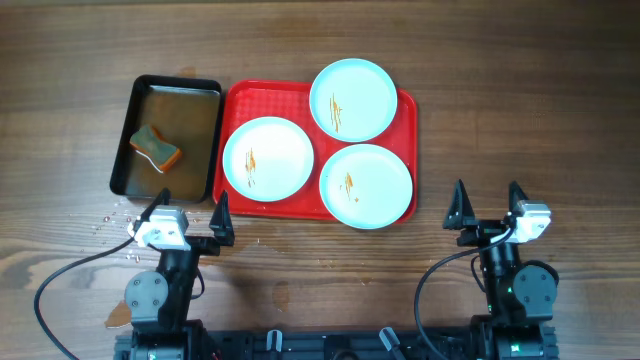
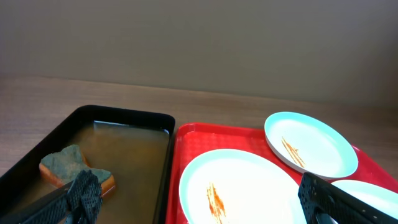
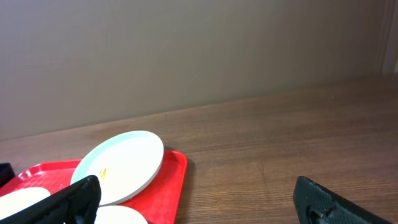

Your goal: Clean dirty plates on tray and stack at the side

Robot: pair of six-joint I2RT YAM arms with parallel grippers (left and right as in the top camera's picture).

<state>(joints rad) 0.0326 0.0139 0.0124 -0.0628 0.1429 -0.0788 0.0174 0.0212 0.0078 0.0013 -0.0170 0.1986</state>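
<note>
Three pale blue-white plates lie on the red tray [image 1: 405,110]: one at the left [image 1: 268,158], one at the back [image 1: 353,98], one at the front right [image 1: 366,185]. Each has orange-brown streaks in the middle. My left gripper [image 1: 190,218] is open and empty, just in front of the tray's left corner. In the left wrist view the left plate [image 2: 239,186] lies between the open fingers [image 2: 202,208]. My right gripper [image 1: 487,208] is open and empty, right of the tray. The right wrist view shows the back plate [image 3: 121,163] and tray corner [image 3: 176,177].
A black pan [image 1: 166,136] of brownish water stands left of the tray, with a green and orange sponge [image 1: 155,147] in it. The sponge also shows in the left wrist view [image 2: 68,167]. Water drops [image 1: 112,220] lie on the wood in front of the pan.
</note>
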